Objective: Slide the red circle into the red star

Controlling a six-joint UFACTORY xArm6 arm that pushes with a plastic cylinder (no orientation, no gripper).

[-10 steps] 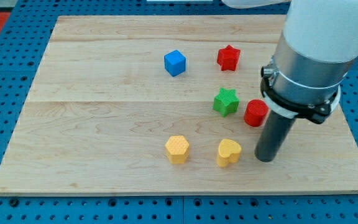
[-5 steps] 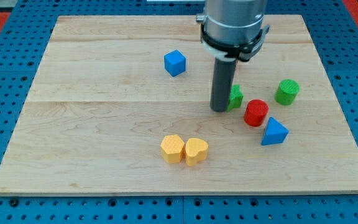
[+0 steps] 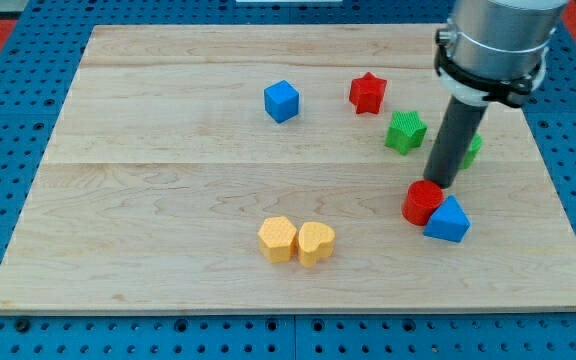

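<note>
1. A blue cube [image 3: 281, 101] is seen toward the view's upper left of the red circle [image 3: 421, 202]
2. A yellow hexagon [image 3: 277, 239] and yellow heart [image 3: 315, 243] touch, lower left of it
3. The red star [image 3: 367, 92] lies well apart, above-left; a green star [image 3: 405, 132] sits between
4. My tip [image 3: 442, 184] is placed at the circle's upper right edge; nothing is held
5. A blue triangle [image 3: 448, 220] touches its right side; a green block [image 3: 471, 148] is partly hidden behind the rod

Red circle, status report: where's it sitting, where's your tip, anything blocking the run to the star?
My tip at red circle's top-right edge. Circle touching blue triangle. Red star far up-left; green star near the path.
</note>
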